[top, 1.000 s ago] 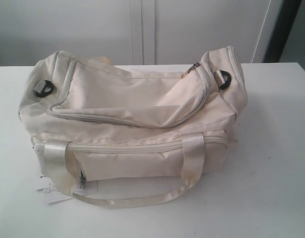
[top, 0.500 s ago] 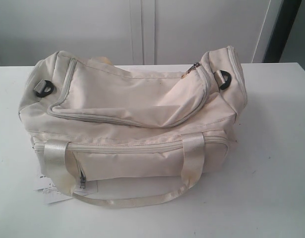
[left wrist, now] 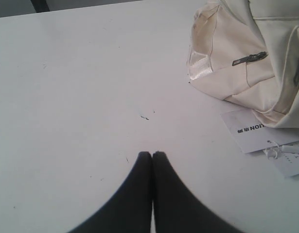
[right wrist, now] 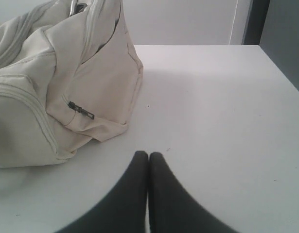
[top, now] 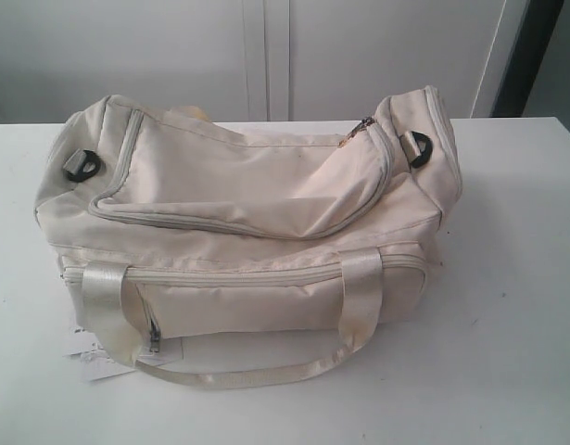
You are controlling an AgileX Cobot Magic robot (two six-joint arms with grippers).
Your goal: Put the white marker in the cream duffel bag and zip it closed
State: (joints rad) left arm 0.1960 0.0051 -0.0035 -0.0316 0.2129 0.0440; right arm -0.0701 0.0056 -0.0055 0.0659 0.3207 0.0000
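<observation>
The cream duffel bag (top: 247,222) lies across the white table (top: 507,306), its curved top zipper (top: 229,222) drawn along the flap, with black rings at both ends. No white marker shows in any view. My left gripper (left wrist: 152,154) is shut over bare table, off the bag's end (left wrist: 237,63). My right gripper (right wrist: 148,155) is shut too, over bare table beside the bag's other end (right wrist: 91,92). Neither gripper appears in the exterior view.
White paper tags (left wrist: 258,131) lie on the table by the bag's left end, also visible as tags (top: 95,357) in the exterior view. A satin strap handle (top: 238,375) loops out toward the front edge. A white wall (top: 266,56) stands behind the table.
</observation>
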